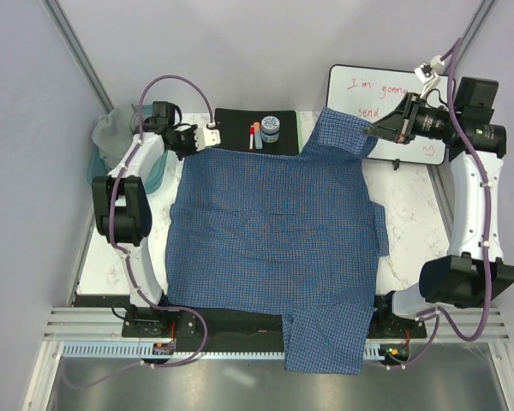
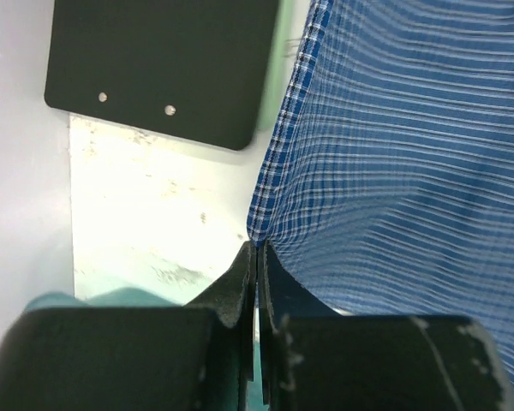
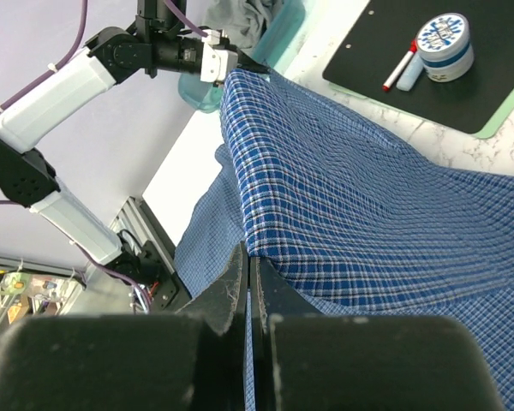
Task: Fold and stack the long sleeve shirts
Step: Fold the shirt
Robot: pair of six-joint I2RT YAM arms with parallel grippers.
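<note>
The blue-and-white check shirt is spread wide over the table, one sleeve hanging over the near edge. My left gripper is shut on its far left corner, seen in the left wrist view with cloth stretching away. My right gripper is shut on the far right corner, raised above the table; the right wrist view shows the shirt taut between both grippers. The grey shirt lies bunched in the teal tub at the far left.
A black clipboard at the back holds a round tin and markers. A whiteboard with red writing lies at the back right. The marble table shows to the right of the shirt.
</note>
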